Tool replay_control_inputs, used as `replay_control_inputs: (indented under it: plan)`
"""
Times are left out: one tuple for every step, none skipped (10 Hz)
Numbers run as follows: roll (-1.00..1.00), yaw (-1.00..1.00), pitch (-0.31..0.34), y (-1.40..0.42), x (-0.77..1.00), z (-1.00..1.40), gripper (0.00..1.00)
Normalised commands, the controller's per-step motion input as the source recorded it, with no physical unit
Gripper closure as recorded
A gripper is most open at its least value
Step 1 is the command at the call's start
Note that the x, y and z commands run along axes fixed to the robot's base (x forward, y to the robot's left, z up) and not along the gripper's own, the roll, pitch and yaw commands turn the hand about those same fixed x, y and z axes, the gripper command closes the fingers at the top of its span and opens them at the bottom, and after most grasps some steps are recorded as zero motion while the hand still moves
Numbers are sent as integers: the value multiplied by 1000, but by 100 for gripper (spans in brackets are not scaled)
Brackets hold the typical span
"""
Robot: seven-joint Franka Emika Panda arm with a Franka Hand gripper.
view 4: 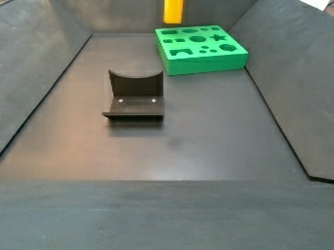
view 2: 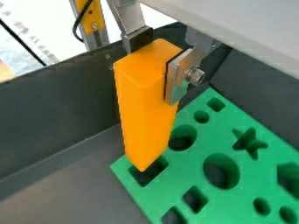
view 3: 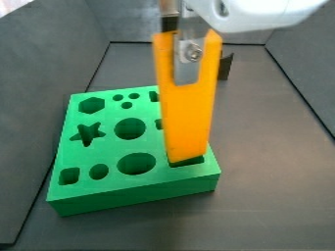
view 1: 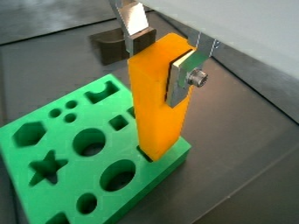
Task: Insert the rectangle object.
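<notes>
The rectangle object (view 1: 158, 105) is a long orange-yellow bar standing upright, also seen in the other wrist view (view 2: 142, 105). Its lower end hangs above a rectangular slot near a corner of the green board (view 1: 47, 131), which has several shaped holes. In a side view the bar (view 3: 181, 98) rises well above the board (view 3: 131, 191). My gripper (view 1: 160, 59) is shut on the bar's top end, with one silver finger (view 1: 184, 77) flat on its side and the other behind it. It shows the same way in the other wrist view (view 2: 158, 63) and in a side view (view 3: 186, 47).
The dark fixture (view 4: 133, 96) stands on the dark floor in front of the green board (view 4: 202, 44), and its top shows behind the bar (view 1: 111, 44). Sloping dark walls (view 4: 39, 88) surround the floor on both sides.
</notes>
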Motion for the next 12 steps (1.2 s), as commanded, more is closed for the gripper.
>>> replay_control_inputs:
  plan:
    - [34, -460, 180, 0, 369, -203, 100]
    - [0, -240, 214, 23, 311, -254, 100]
    - [0, -246, 429, 69, 206, -303, 100]
    - [0, -297, 453, 66, 123, -211, 100]
    - [0, -206, 367, 17, 49, -240, 100]
    - [0, 0, 146, 0, 20, -100, 100]
    - [0, 0, 20, 0, 0, 0, 100]
    - [50, 0, 3, 0, 46, -43, 100]
    - [50, 134, 9, 43, 200, 0, 100]
    - [47, 140, 13, 103, 223, 0, 100]
    - [49, 106, 21, 149, 209, 0, 100]
    - [37, 86, 16, 83, 69, 0, 100]
